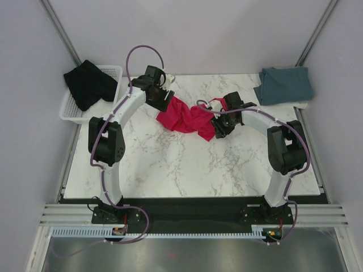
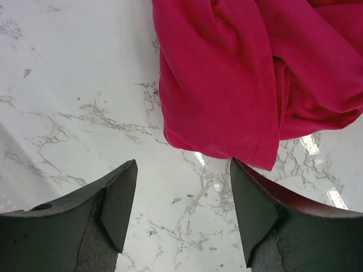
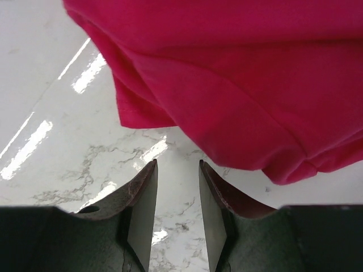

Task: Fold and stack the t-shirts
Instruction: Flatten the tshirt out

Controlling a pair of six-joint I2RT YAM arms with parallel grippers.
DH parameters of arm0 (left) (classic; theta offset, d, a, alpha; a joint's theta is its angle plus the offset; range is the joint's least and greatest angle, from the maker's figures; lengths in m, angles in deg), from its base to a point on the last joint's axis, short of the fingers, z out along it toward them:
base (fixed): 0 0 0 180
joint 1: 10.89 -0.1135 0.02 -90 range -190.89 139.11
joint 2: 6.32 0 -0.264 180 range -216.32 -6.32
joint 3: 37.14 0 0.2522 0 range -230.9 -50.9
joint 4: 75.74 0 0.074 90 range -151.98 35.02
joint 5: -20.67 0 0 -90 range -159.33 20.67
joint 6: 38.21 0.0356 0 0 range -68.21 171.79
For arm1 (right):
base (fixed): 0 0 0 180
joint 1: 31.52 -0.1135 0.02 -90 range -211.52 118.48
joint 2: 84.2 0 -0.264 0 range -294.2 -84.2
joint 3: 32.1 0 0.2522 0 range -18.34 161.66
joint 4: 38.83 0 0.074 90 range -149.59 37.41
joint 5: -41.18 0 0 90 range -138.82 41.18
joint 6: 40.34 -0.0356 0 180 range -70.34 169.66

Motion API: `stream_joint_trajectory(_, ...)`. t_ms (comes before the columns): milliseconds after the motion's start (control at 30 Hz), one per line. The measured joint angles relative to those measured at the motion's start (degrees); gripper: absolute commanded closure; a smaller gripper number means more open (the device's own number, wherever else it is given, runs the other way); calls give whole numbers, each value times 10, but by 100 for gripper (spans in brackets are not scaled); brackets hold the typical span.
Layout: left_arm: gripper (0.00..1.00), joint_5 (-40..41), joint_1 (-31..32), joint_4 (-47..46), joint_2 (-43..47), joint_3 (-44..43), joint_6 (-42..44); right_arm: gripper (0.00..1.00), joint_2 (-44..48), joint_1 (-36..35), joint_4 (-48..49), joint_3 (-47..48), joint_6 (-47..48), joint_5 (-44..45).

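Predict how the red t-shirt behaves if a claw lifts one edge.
Probably floppy: the red t-shirt lies in soft crumpled folds, so it would drape. Likely light: the cloth looks thin. Pushed, it would likely bunch further, not roll.

The first t-shirt lies on the bench at mid-frame, between the left gripper and the right gripper. The second t-shirt lies in the basket at upper left. The third t-shirt lies at the bench's upper-right corner.
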Motion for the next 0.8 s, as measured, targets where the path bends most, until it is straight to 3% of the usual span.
stream_joint_trajectory(667, 26, -2, 10, 0, -13, -6, -5, 58, -24, 0, 25, 14, 25, 60)
stream_joint_trajectory(800, 26, -2, 16, 1, -15, -7, -6, 64, -31, 0, 43, 14, 24, 61)
